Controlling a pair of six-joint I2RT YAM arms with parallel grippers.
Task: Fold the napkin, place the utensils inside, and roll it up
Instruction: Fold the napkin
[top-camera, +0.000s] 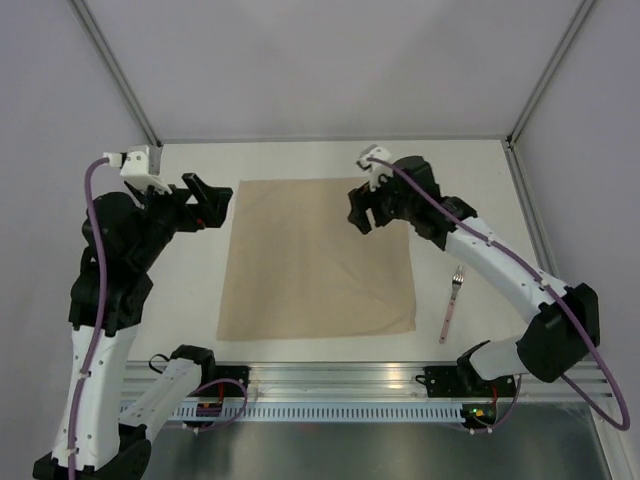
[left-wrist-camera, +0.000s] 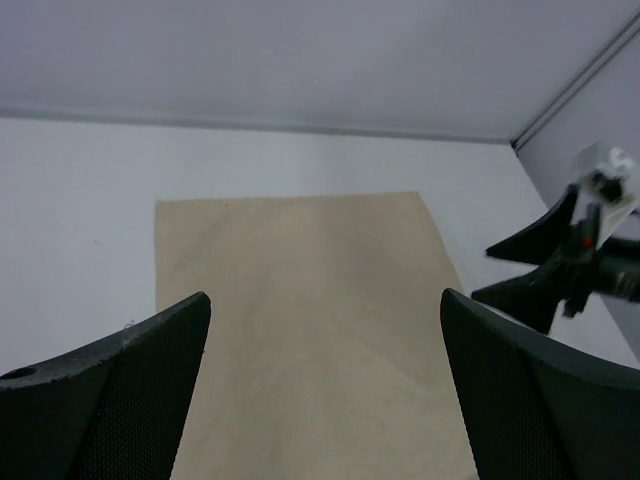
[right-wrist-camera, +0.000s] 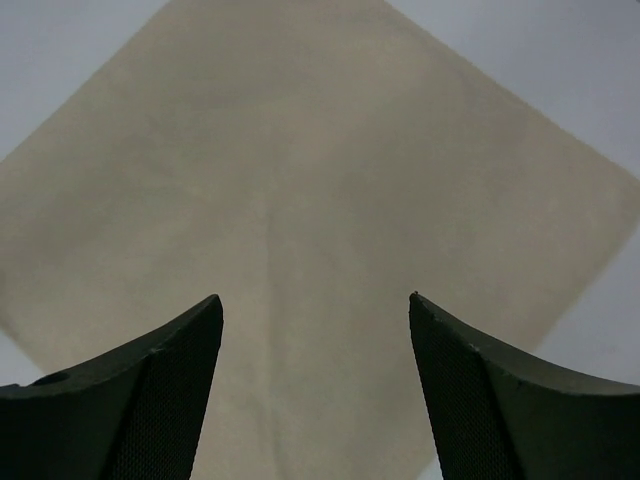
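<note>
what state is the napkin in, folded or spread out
Spread out. The napkin lies flat as one sheet, its edges straight, none turned over; the fork lies apart from it.

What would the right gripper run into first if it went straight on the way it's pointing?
Most likely the napkin: the right gripper, jaws open, points at the flat cloth, with nothing between them in the wrist view. How high it hangs is unclear.
</note>
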